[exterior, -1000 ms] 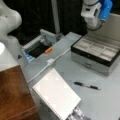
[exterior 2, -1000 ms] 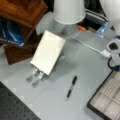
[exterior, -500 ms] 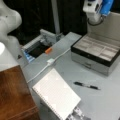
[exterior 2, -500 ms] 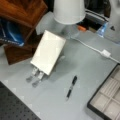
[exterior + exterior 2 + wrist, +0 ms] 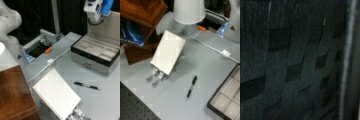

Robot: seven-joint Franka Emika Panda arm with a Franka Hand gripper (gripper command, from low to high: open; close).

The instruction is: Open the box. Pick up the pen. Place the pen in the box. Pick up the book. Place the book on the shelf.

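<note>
While the box (image 5: 96, 56) sits open at the table's far right edge in a front view, lid tilted up and back, its beige lining shows several compartments, black rim, silver-grey sides, small pale latch on the front; a corner of it also shows at a front view's bottom right (image 5: 227, 100). One gripper (image 5: 96, 10), white with blue, hangs above the box's back edge near the raised lid, touching nothing I can make out; can't tell how the jaws stand. Wrist view is dark woven surface with a pale upright strip at the right. One pen (image 5: 86, 85), slim, black with a silvery middle, lies flat on the grey table (image 5: 105, 100) in front of the box, well apart from it; also seen mid-table (image 5: 191, 87). One book (image 5: 56, 96), white, spiral along one long edge, leans tilted on a silver rack (image 5: 155, 76) near the table's front edge. One shelf (image 5: 13, 95), reddish-brown wood, flat top, stands beside the book. One white cable (image 5: 50, 62) runs across the table.
</note>
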